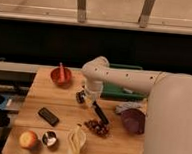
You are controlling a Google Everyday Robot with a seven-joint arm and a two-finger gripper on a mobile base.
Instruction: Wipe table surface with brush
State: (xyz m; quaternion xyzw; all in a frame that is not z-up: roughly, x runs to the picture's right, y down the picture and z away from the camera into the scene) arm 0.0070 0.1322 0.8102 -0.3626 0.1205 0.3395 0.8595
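Note:
The table surface [62, 105] is a light tan plank top filling the lower left of the camera view. My gripper [86, 97] hangs from the white arm just over the table's middle, right of the red bowl. It is shut on the upper end of the brush [101, 114], a slim black stick that slants down to the right, with its lower end in the air near the grapes. The thin silver utensil is hidden behind the gripper.
A red bowl [61, 76] with a stick in it stands at the back left. A flat black device [48, 116], an apple [28, 139], a small cup [49, 138] and a banana [76, 139] lie in front. Grapes [97, 127], a purple bowl [133, 119] and a green basket [123, 81] are to the right.

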